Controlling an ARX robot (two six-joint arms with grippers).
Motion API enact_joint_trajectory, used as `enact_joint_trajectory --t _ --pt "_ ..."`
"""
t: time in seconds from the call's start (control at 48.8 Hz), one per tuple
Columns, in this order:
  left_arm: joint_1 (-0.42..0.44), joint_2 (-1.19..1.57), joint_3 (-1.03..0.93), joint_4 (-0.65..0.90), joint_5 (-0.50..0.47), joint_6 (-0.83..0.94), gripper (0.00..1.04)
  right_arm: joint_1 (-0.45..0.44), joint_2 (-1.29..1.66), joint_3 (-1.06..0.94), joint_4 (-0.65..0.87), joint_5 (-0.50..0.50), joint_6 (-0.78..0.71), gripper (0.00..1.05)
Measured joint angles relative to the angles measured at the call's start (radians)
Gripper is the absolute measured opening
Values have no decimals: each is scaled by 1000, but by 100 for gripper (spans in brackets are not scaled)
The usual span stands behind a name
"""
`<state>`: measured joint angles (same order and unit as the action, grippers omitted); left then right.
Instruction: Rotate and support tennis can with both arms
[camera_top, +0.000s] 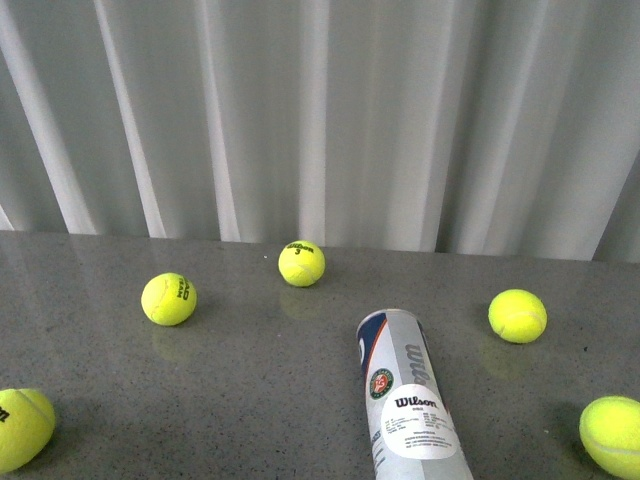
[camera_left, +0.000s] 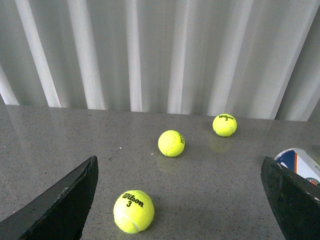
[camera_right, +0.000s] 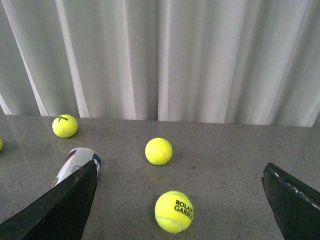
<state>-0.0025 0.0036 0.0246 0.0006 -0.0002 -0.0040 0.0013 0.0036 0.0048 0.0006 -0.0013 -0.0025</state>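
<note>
The tennis can (camera_top: 408, 400) lies on its side on the grey table, its blue-and-white end pointing away and its white label facing up. Its end shows in the left wrist view (camera_left: 299, 161) beside one black finger (camera_left: 295, 200), and in the right wrist view (camera_right: 75, 164) behind one black finger (camera_right: 60, 205). My left gripper (camera_left: 180, 200) is open and empty, left of the can. My right gripper (camera_right: 180, 205) is open and empty, right of the can. Neither arm shows in the front view.
Several yellow-green tennis balls lie on the table (camera_top: 260, 400): three (camera_top: 168, 298) (camera_top: 301, 263) (camera_top: 517, 315) across the middle, two (camera_top: 20, 428) (camera_top: 612, 435) near the front corners. One ball (camera_left: 133, 211) lies between my left jaws, another (camera_right: 173, 211) between my right. A white curtain (camera_top: 320, 110) hangs behind.
</note>
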Motion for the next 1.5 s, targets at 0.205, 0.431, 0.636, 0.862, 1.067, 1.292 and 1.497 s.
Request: enact_joint_trajectory --t 0.205,0.431,0.636,0.862,1.067,1.292,1.497 --pt "0 0 0 0 0 0 98 0 0 0 0 0 0 98" --pt "0 0 0 0 0 0 98 0 0 0 0 0 0 98" --pt "0 0 0 0 0 0 98 0 0 0 0 0 0 98" --pt "0 0 0 0 0 0 98 0 0 0 0 0 0 98" --pt "0 0 0 0 0 0 98 0 0 0 0 0 0 98" --pt "0 0 0 0 0 0 98 0 0 0 0 0 0 98" --pt "0 0 0 0 0 0 98 0 0 0 0 0 0 98"
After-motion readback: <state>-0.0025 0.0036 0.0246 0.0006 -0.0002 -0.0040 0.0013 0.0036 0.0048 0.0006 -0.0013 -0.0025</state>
